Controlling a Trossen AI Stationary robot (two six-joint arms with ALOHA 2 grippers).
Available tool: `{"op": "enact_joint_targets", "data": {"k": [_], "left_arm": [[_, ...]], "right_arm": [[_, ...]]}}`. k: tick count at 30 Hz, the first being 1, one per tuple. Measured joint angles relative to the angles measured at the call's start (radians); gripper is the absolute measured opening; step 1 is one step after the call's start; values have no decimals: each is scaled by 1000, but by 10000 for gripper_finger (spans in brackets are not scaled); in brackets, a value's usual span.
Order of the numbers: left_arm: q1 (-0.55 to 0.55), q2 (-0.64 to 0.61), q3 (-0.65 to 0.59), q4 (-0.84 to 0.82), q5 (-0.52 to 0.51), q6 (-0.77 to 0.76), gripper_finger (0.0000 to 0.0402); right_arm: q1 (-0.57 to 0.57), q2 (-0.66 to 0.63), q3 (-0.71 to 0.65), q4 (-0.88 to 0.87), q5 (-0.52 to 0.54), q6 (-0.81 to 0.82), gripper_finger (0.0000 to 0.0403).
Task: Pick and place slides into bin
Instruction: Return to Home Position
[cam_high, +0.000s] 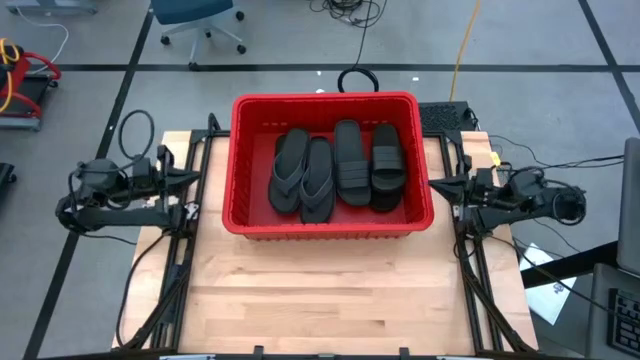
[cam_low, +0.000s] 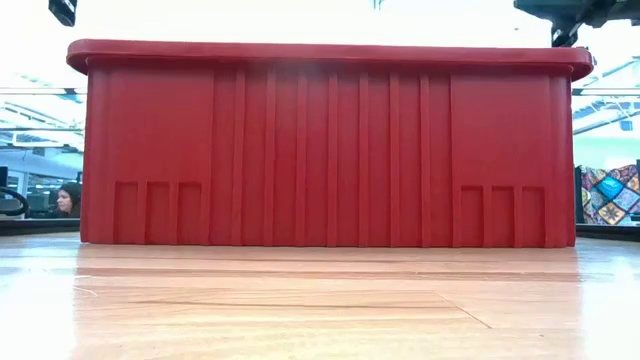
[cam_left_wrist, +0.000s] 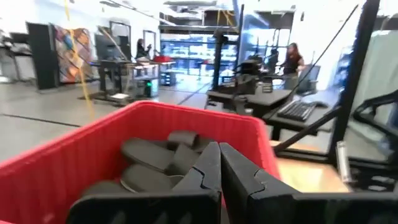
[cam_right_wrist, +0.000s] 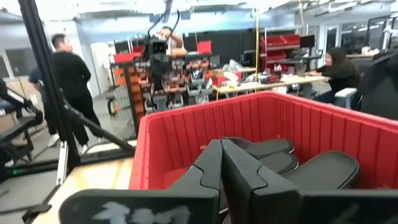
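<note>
Since no slides are lying on the bare counter (cam_high: 320, 290) in my overhead feed, I'd call the picking part done.

Going left to right: the left claw (cam_left_wrist: 219, 149) sits at the bin's 9 o'clock, near the wall but not touching it. It's pinched fully closed with nothing in it.

The red bin (cam_high: 325, 101) sits toward the counter's 12 o'clock edge, and the slides (cam_high: 340, 170) are all down on its floor. Two flip-flops (cam_high: 303, 178) lie side by side on the 9 o'clock half. The band-strap slides (cam_high: 348, 158) are on the 3 o'clock half. I can count four on top, and the one nearest 3 o'clock looks like it's lying on another. So there may be more underneath, but I can't get a total from here.

The right claw (cam_right_wrist: 221, 144) mirrors the left at the bin's 3 o'clock, clear of the wall, clenched tight and empty.

My read is that both arms just need to settle into their rest pose and that's the run. I see no stragglers to go after.
</note>
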Motion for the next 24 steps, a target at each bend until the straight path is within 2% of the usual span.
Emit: {"op": "enact_joint_targets", "data": {"k": [4, 7, 10, 14, 18, 21, 24], "left_arm": [[0, 11, -11, -9, 9, -29, 0], [0, 21, -65, 1, 3, -11, 0], [0, 20, -156, 130, 1, -11, 0], [0, 19, -298, 414, 1, -11, 0], [0, 19, -414, 628, 1, -48, 0], [0, 21, -453, 709, 1, -97, 0], [0, 21, -455, 712, 2, -113, 0]], "right_arm": [[0, -44, 1, 4, -3, 2, 0], [0, -53, 1, -42, -6, -1, 0], [0, -62, 1, -82, -5, -1, 0], [0, -75, 1, -84, -26, 2, 0], [0, -89, 1, -98, -64, 17, 0], [1, -91, 1, -112, -104, 42, 0], [1, -91, 1, -151, -142, 64, 0]]}}
